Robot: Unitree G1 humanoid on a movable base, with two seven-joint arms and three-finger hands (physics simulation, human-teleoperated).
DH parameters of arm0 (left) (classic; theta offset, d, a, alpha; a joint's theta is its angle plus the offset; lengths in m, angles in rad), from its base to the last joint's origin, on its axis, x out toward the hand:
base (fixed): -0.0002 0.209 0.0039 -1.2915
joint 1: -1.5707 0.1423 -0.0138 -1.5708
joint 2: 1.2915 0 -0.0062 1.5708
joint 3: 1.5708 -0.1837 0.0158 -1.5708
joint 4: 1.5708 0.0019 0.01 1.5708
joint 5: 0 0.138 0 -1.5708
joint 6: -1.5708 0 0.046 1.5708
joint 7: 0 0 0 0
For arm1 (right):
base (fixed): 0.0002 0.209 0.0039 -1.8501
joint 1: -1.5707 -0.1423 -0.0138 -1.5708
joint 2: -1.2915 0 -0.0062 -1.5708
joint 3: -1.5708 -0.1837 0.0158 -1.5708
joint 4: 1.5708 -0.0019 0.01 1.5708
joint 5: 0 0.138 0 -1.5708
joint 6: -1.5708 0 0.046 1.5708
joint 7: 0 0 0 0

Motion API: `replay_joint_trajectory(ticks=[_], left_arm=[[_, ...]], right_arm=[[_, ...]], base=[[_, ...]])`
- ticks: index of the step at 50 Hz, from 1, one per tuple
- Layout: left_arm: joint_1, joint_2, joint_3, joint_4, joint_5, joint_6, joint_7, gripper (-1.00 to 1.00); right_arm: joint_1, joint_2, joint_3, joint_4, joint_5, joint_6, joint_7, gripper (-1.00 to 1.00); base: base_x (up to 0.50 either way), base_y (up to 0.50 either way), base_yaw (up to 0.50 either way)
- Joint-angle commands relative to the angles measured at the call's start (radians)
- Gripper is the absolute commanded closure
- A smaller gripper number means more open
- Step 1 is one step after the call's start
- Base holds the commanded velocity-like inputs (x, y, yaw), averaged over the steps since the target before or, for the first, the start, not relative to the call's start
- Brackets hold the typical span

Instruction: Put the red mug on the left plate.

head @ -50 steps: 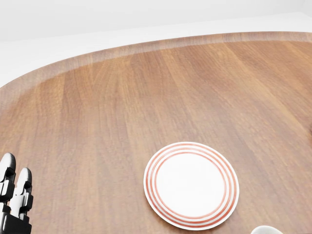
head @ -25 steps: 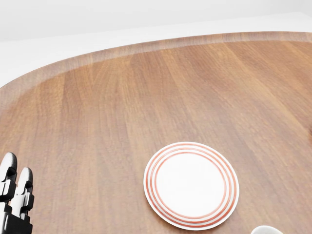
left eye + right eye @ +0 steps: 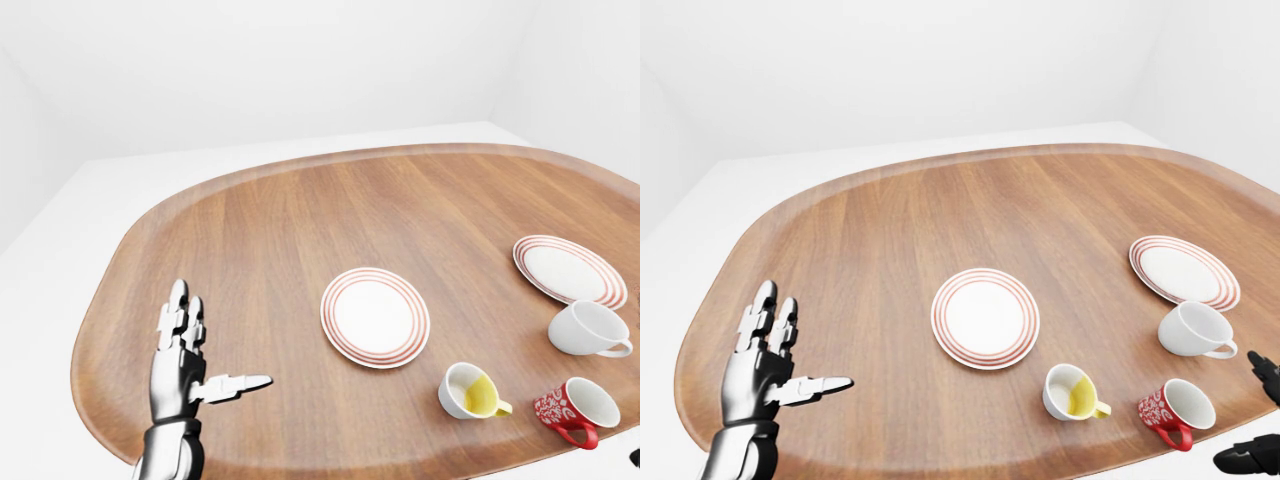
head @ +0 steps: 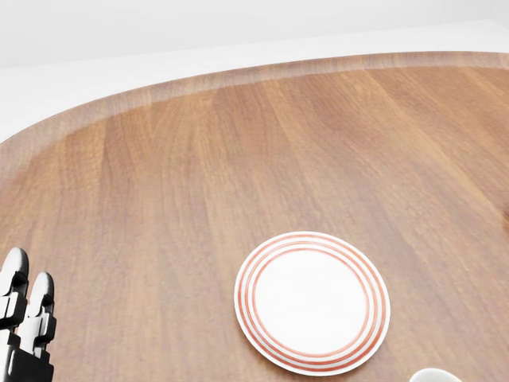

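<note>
One red mug [image 3: 1173, 410], just left of right robot hand [image 3: 1258, 420]

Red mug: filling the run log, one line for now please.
red mug: upright, ungrasped | left plate: bare | left hand: open | right hand: nearby

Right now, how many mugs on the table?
3, all standing upright at the right-eye view's lower right: the white mug just below the right plate, the red mug under it, and the yellow-lined mug to its left. None seems hidden.
</note>
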Motion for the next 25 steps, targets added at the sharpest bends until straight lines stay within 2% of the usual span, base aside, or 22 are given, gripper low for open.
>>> replay_joint_trajectory(ticks=[1,13,21,25], left_arm=[[-0.002,0.002,-0.003,0.002,0.002,0.000,0.003,-1.00],[-0.008,0.004,-0.004,0.008,0.003,0.000,0.005,-1.00],[-0.011,0.006,-0.002,0.009,0.001,0.000,0.006,-1.00],[-0.012,0.006,-0.003,0.008,0.003,0.000,0.006,-1.00]], right_arm=[[-0.031,-0.037,0.022,0.077,0.037,0.000,0.000,-1.00],[-0.087,-0.068,0.115,0.157,0.097,0.000,0.000,-1.00],[-0.109,-0.102,0.177,0.271,0.147,0.000,-0.062,-1.00],[-0.089,-0.100,0.173,0.263,0.162,0.000,-0.061,-1.00]], base=[[0.00,0.00,0.00],[0.00,0.00,0.00],[0.00,0.00,0.00],[0.00,0.00,0.00]])
